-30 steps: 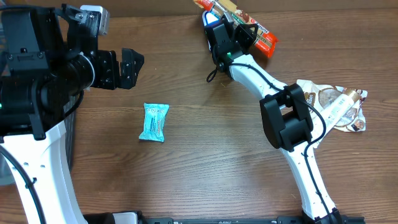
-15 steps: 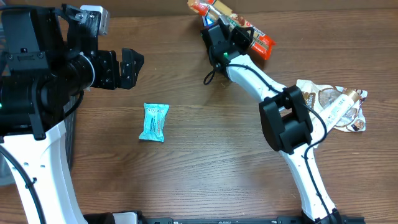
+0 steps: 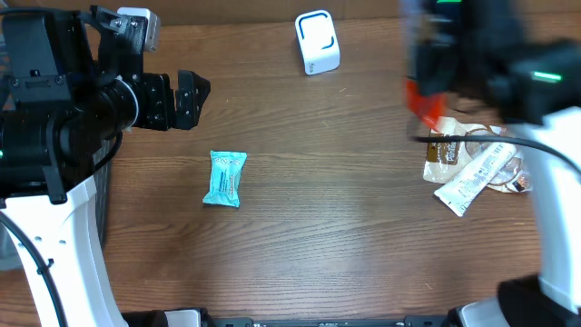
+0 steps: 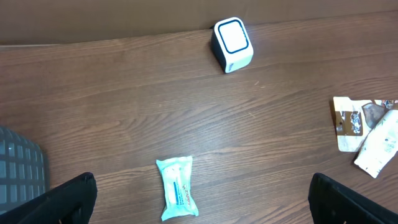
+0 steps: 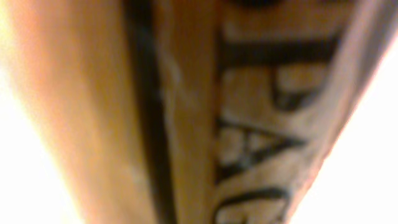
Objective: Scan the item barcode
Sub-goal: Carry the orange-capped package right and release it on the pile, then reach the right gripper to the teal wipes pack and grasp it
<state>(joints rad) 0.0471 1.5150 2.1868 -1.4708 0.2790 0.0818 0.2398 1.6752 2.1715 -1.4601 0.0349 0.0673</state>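
Orange-red foil packet (image 3: 422,104) gripped by R pincer (image 3: 440,82) (L pincer (image 3: 174,100) open); barcode may be missed if angled off white scanner cube (image 3: 317,41).

Upper left, the left arm (image 3: 54,100) is all chunky black motor housings with a pale camera block (image 3: 134,25) on top. Below them a smooth white link carries a thin black cable (image 3: 30,243) down the frame edge. On the right, the right arm (image 3: 554,182) is a blur: black housing, two green lights (image 3: 545,75), a white link and a second cable (image 3: 472,138).
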